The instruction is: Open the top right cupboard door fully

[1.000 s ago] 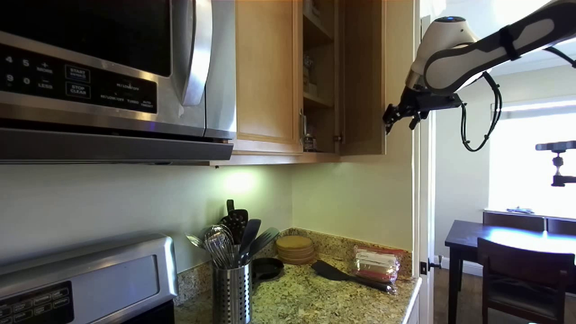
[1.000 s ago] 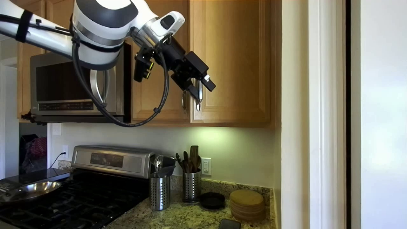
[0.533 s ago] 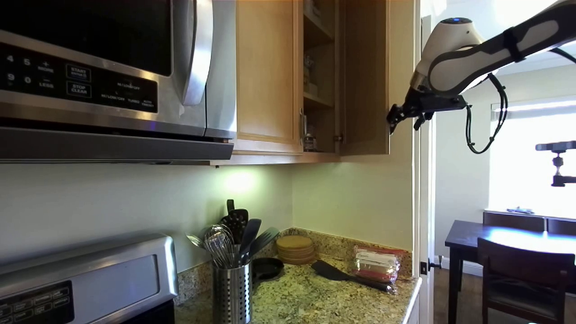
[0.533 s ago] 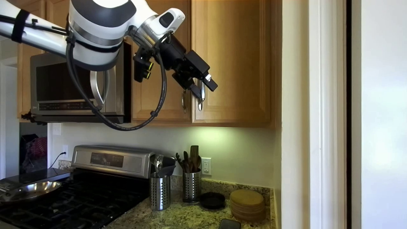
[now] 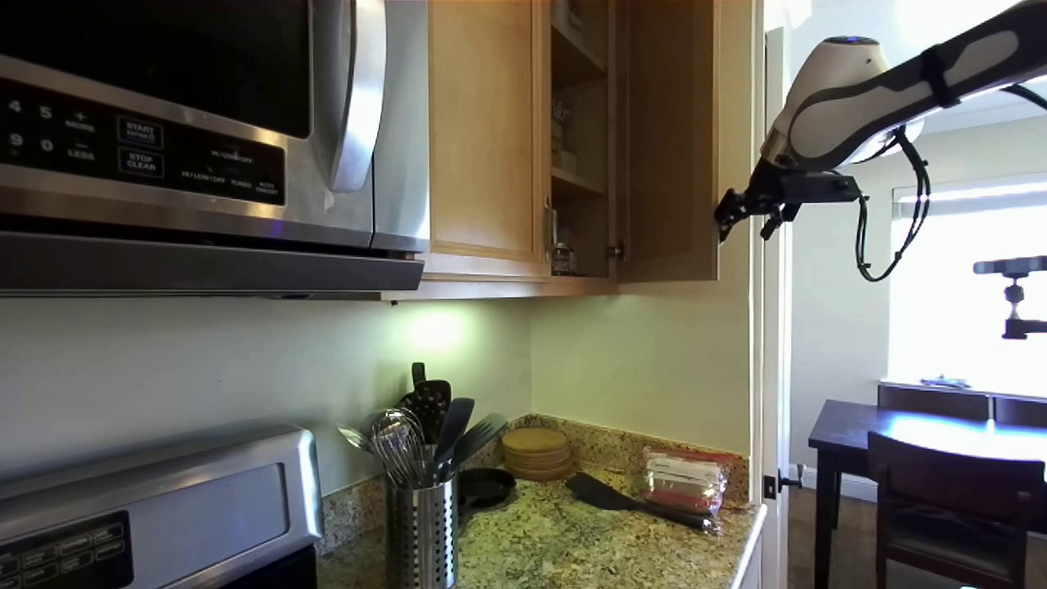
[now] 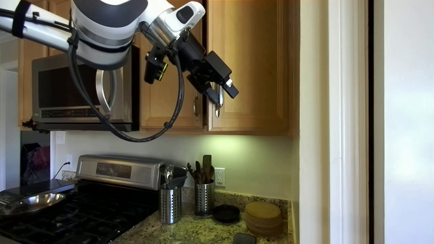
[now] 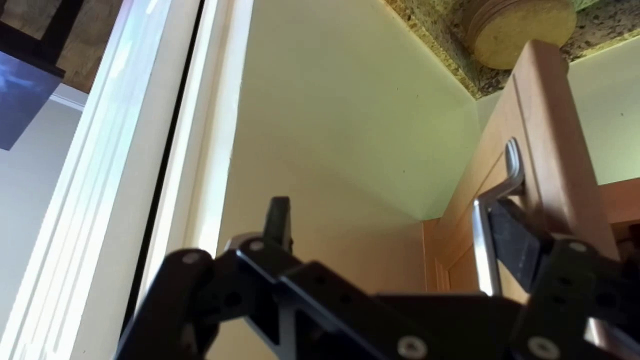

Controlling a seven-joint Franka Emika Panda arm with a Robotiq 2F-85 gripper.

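Observation:
The top right cupboard door, a light maple panel, stands swung outward in both exterior views [image 5: 667, 164] [image 6: 252, 64]; shelves with jars show behind it. Its edge and front also show in the wrist view [image 7: 560, 130]. Its silver bar handle [image 6: 221, 98] also shows in the wrist view [image 7: 482, 240]. My gripper [image 6: 223, 95] is at the handle, tilted downward. In the wrist view my gripper [image 7: 395, 227] has its fingers wide apart. One finger is tucked behind the handle, between bar and door; the opposite finger is free. In an exterior view the gripper [image 5: 744, 214] sits at the door's outer edge.
The matching neighbouring door [image 5: 487, 131] is shut beside the microwave [image 5: 335, 204]. A side wall [image 7: 350, 125] and white door frame [image 7: 195, 150] stand on the door's opening side. Utensil holders [image 6: 171, 206], a wooden stack [image 6: 263, 220] and a bagged item [image 5: 685, 478] are on the counter below.
The door has swung further open, its free edge moving rightward in both exterior views. My gripper and arm have moved right along with the handle. The fingers stay apart.

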